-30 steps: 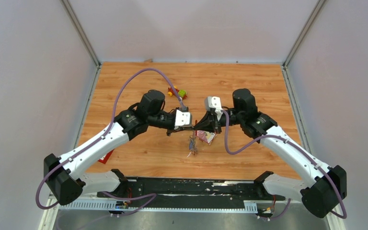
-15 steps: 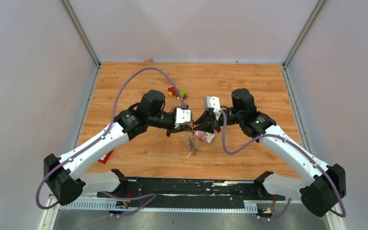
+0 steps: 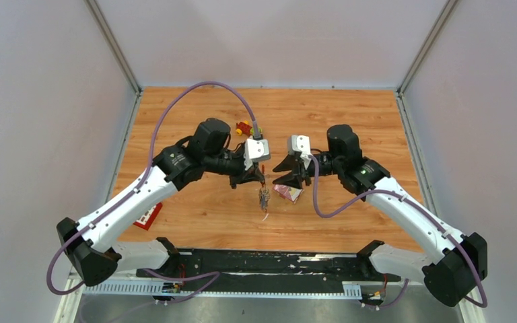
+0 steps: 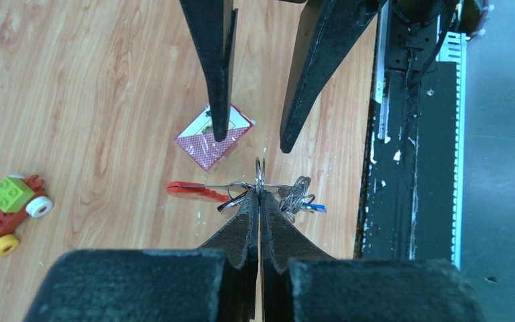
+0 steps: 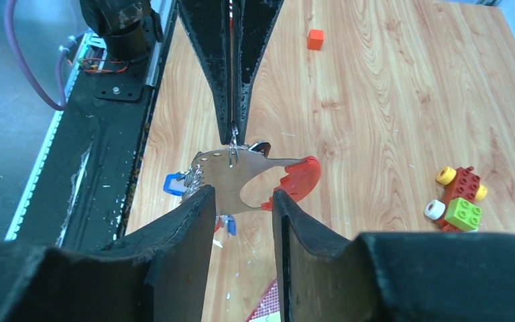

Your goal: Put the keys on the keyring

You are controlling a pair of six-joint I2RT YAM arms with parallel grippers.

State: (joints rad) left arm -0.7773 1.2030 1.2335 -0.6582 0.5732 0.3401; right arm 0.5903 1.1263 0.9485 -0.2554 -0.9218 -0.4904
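Note:
My left gripper (image 3: pixel 261 183) is shut on the thin metal keyring (image 4: pixel 260 173) and holds it above the table. The grey fob (image 5: pixel 221 181) and red fob (image 5: pixel 298 178) hang from the ring. A tangle of small rings and blue-headed keys (image 4: pixel 305 203) hangs with them, and a blue key head (image 5: pixel 172 182) shows beside the grey fob. The bunch dangles below the left fingertips in the top view (image 3: pixel 264 197). My right gripper (image 5: pixel 241 194) is open and empty. It faces the left gripper (image 5: pixel 233 137), with its tips just short of the fobs.
The pink foil packet (image 3: pixel 289 192) lies under the right gripper. The toy car (image 3: pixel 248 128) sits behind the left gripper. A small orange cube (image 5: pixel 316 39) lies on the wood. A red flat packet (image 3: pixel 149 217) lies under the left arm. The black base rail (image 3: pixel 276 259) runs along the near edge.
The left gripper has lifted and shifted slightly left with the bunch. The right gripper, which was close against the left one, now stands a little apart.

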